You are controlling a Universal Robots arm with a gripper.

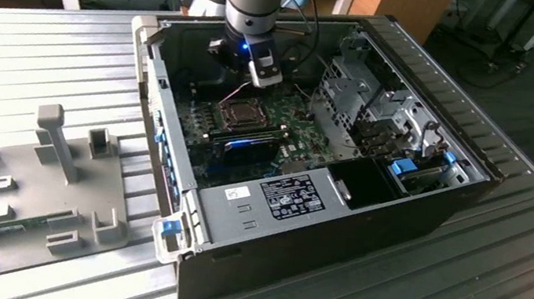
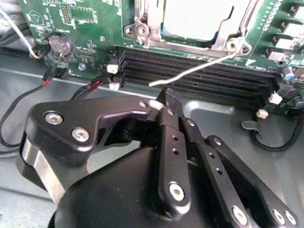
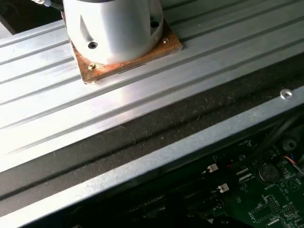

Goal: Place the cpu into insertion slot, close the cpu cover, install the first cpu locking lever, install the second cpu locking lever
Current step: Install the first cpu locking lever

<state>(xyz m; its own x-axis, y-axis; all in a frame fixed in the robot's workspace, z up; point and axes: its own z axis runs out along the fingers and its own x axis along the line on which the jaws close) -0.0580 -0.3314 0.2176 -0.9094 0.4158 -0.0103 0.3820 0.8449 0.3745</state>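
Observation:
The cpu (image 2: 197, 19) lies flat in the insertion slot (image 1: 241, 111) on the green board inside the open computer case. The silvery cpu cover (image 2: 223, 42) is down around it, framing its pale top. A thin wire locking lever (image 2: 199, 69) runs from the socket's corner out over the black memory slots (image 2: 204, 81), and its free end is loose. My gripper (image 2: 170, 96) is shut with nothing between its black fingers. Its tip sits right beside the lever's free end; I cannot tell if they touch. In the exterior view the gripper (image 1: 262, 79) hangs just above the socket's far side.
A coin battery (image 2: 59, 45) and red-black cables (image 2: 90, 85) lie beside the memory slots. The drive cage (image 1: 379, 111) fills the case on the exterior view's right. A grey fixture plate (image 1: 29, 185) sits on the ribbed table. The arm's base (image 3: 114, 28) is bolted behind the case wall.

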